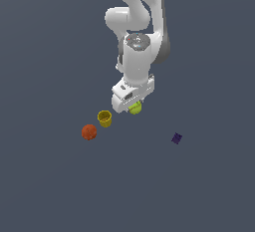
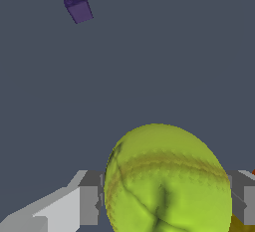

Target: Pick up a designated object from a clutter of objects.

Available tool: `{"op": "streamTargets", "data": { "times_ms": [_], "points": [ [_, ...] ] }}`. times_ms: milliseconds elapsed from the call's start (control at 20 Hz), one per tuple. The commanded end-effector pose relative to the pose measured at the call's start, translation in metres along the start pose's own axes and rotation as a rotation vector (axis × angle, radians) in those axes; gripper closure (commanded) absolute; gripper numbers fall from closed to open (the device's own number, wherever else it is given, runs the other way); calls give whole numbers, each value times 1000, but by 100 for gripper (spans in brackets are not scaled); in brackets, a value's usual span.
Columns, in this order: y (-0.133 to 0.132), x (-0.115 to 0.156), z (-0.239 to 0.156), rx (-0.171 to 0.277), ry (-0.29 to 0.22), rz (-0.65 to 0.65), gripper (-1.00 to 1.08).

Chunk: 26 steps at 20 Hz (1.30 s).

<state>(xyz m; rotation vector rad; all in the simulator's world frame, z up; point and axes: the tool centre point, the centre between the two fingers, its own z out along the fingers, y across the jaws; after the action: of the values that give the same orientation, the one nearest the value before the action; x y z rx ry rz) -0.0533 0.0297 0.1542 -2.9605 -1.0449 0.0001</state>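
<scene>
The yellow-green tennis ball (image 1: 135,108) sits just under the white hand of my arm in the exterior view. In the wrist view the ball (image 2: 167,176) fills the space between my two grey fingers (image 2: 89,205), which press against its two sides. My gripper (image 1: 132,107) is shut on the ball. The frames do not show whether the ball is off the floor. The hand hides only the top of the ball in the exterior view.
A yellow cup (image 1: 104,118) stands close to the ball on the exterior view's left, and an orange-red ball (image 1: 89,132) lies beyond it. A tiny dark purple cube (image 1: 177,138) lies apart on the exterior view's right; it also shows in the wrist view (image 2: 75,1).
</scene>
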Motion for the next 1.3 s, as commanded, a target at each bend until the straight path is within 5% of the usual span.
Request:
{"op": "streamTargets", "data": {
  "times_ms": [0,1250],
  "points": [
    [17,-14,-24,1,2,0,108],
    [175,-127,-223,-2,0,0,108]
  ]
}}
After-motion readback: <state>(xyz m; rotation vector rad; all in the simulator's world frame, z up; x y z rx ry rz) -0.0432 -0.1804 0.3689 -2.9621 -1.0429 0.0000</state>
